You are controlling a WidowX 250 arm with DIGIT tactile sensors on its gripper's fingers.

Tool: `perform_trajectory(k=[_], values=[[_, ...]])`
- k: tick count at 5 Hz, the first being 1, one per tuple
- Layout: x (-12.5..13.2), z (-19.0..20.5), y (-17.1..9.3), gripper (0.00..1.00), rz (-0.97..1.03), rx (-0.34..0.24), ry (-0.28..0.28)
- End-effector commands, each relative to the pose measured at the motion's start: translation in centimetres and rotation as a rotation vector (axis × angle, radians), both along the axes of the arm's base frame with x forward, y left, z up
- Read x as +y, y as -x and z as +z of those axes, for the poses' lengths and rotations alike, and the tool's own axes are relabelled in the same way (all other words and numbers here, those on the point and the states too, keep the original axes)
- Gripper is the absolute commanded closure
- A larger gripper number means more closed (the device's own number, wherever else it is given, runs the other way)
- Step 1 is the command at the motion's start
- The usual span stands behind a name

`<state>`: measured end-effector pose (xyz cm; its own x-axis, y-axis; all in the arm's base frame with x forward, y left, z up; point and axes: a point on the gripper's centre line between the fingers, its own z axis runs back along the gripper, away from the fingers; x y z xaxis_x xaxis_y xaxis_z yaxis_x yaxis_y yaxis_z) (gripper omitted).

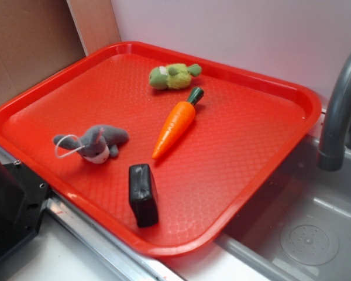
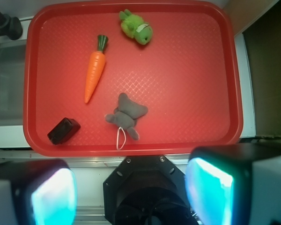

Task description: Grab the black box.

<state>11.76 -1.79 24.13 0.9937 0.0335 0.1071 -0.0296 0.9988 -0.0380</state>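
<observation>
Black box [image 1: 143, 195] unobstructed on tray [image 1: 240, 146] (claw [image 2: 131, 190] fingertips cropped)

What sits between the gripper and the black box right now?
Nothing but the red tray's near rim and bare tray floor, in the wrist view. The open gripper hangs off the tray's edge; the black box lies inside it, the grey plush beside.

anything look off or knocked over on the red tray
Nothing spilled or damaged. The black box stands on edge near the tray's front rim, angled rather than square to it. The carrot, grey plush and green plush lie loose on their sides, all apart.
</observation>
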Motion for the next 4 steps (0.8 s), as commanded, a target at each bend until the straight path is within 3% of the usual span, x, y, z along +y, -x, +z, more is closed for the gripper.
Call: perform_trajectory(k=[1,3,4], values=[[0.0,0.0,0.0,0.00,0.000,0.000,0.000],[-6.1,-6.8,-4.2,0.00,0.381,0.034,-0.012],[-6.1,-6.8,-4.2,0.00,0.381,0.034,-0.012]])
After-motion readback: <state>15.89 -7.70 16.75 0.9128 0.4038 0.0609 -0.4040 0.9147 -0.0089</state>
